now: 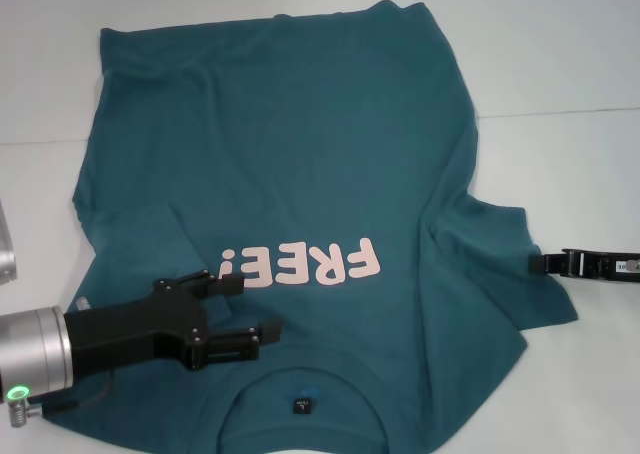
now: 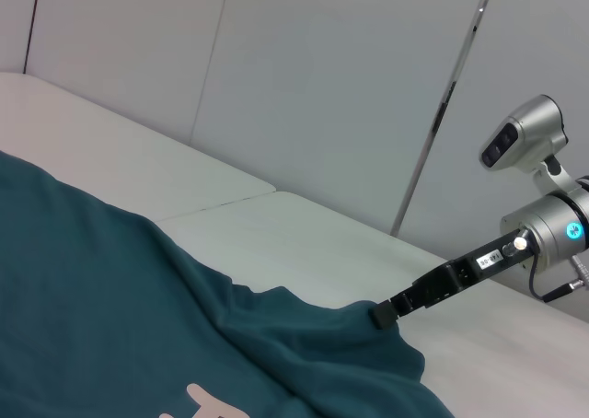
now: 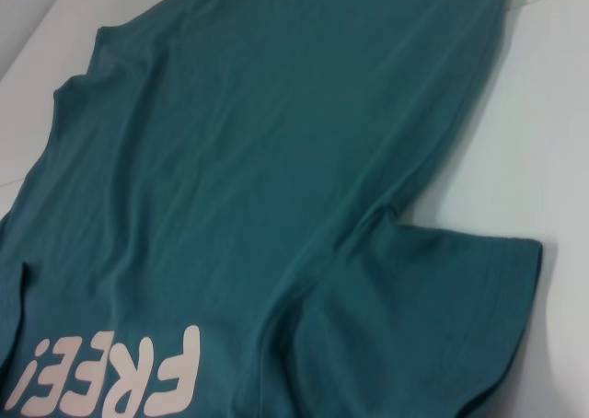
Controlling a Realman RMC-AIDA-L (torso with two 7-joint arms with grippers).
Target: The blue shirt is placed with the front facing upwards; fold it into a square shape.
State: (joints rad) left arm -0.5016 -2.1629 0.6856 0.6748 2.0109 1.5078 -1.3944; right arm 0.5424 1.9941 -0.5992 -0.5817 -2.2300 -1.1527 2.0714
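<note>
The blue shirt (image 1: 300, 164) lies spread front-up on the white table (image 1: 580, 54). Its pale pink "FREE!" lettering (image 1: 305, 264) reads upside down from my head, and the collar with a small black label (image 1: 303, 406) is nearest me. My left gripper (image 1: 260, 307) hovers open over the shirt's shoulder area beside the collar, with nothing between its fingers. My right gripper (image 1: 540, 263) reaches in low from the right, its slim tip (image 2: 382, 314) closing on the edge of the shirt's sleeve (image 3: 460, 298). The shirt's hem is at the far side.
A seam (image 1: 570, 112) runs across the table beyond the right sleeve. A metal part (image 1: 5, 254) shows at the left edge. White wall panels (image 2: 322, 87) stand behind the table. The right arm's silver wrist (image 2: 552, 225) sits beyond the sleeve.
</note>
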